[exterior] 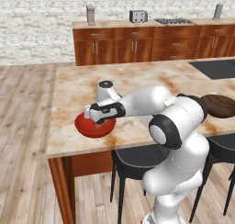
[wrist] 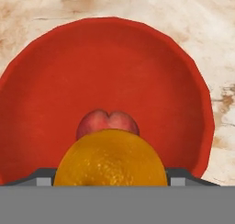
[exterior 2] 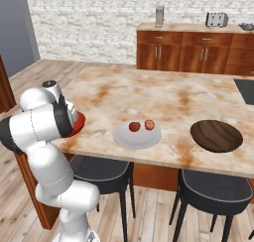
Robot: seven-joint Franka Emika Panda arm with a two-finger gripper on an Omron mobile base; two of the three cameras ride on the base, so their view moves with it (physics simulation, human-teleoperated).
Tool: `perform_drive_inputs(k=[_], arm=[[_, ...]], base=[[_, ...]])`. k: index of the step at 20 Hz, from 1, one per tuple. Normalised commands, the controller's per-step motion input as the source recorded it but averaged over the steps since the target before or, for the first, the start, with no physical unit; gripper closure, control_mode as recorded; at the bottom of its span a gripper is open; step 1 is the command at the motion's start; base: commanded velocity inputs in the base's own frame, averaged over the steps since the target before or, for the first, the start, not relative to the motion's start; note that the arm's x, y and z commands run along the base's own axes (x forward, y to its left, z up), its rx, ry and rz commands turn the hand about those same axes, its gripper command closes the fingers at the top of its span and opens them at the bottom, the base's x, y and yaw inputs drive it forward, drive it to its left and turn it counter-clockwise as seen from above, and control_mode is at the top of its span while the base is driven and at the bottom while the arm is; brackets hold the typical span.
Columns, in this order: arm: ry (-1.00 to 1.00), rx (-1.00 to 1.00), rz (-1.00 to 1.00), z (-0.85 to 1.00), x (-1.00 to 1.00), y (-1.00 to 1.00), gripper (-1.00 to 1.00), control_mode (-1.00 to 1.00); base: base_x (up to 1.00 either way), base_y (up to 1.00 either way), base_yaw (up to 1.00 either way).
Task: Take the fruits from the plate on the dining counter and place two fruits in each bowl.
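Observation:
My gripper (wrist: 110,175) is shut on an orange-yellow fruit (wrist: 110,159) and hangs just over the glossy red bowl (wrist: 105,67). A reddish fruit (wrist: 108,122) lies in that bowl. From the left base view the gripper (exterior: 99,122) points down into the red bowl (exterior: 87,129) near the dining counter's (exterior: 137,76) front left corner. Two reddish fruits (exterior 2: 134,126) (exterior 2: 149,124) sit on the pale plate (exterior 2: 124,139). The dark brown bowl (exterior 2: 217,135) stands empty to the right of the plate. My arm hides most of the red bowl (exterior 2: 79,122) in the right base view.
Black stools (exterior 2: 99,169) (exterior 2: 218,186) stand under the counter's near edge. A black cooktop (exterior: 215,68) is set into the counter at the far right. The wall cabinets' counter carries a toaster (exterior: 137,15).

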Motion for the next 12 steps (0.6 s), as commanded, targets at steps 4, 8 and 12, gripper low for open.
perform_drive_inputs(k=[4, 8, 12], arm=[[0.00, 0.00, 0.00, 0.00, 0.00, 0.00, -1.00, -1.00], [0.00, 0.00, 0.00, 0.00, 0.00, 0.00, -1.00, -1.00], [-0.01, 0.00, 0.00, 0.15, -0.10, -0.34, -1.00, -1.00]], base=[[0.00, 0.00, 0.00], [0.00, 0.00, 0.00], [0.00, 0.00, 0.00]])
